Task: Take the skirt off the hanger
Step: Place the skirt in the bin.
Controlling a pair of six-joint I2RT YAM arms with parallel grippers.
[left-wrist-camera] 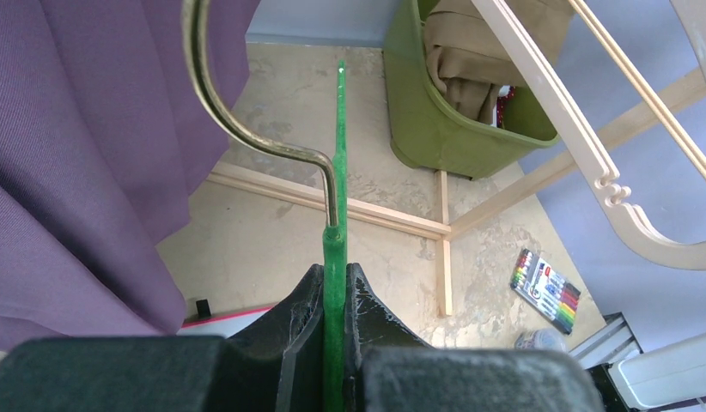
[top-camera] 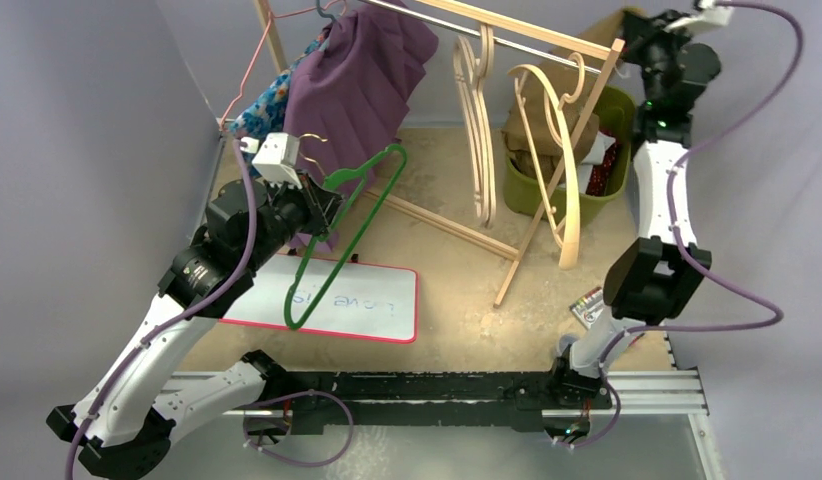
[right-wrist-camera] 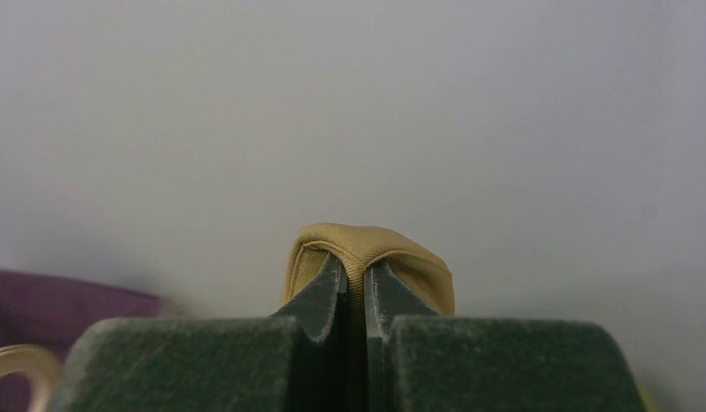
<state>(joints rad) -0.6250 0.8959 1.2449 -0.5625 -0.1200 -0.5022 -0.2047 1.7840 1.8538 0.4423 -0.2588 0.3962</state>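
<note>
A robot lab cell: grey screen walls (top-camera: pixel 87 120), a mounting rail (top-camera: pixel 657 388), whiteboard (top-camera: pixel 377 305) and marker pack (top-camera: pixel 590 303).

Left arm (top-camera: pixel 187 290) reaches forward, jaws clamped; right arm (top-camera: pixel 659 190) stretches high, jaws apparently pinched together.

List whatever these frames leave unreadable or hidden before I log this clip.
- Right wrist view: only a fold of tan fabric shows in the right gripper; the gripper's body hides the rest.
- Top external view: the whiteboard writing is too small to read and is crossed by the green hanger.
- Left wrist view: the hanger sits edge-on in the left gripper; its lower loop is hidden behind the gripper.
</note>
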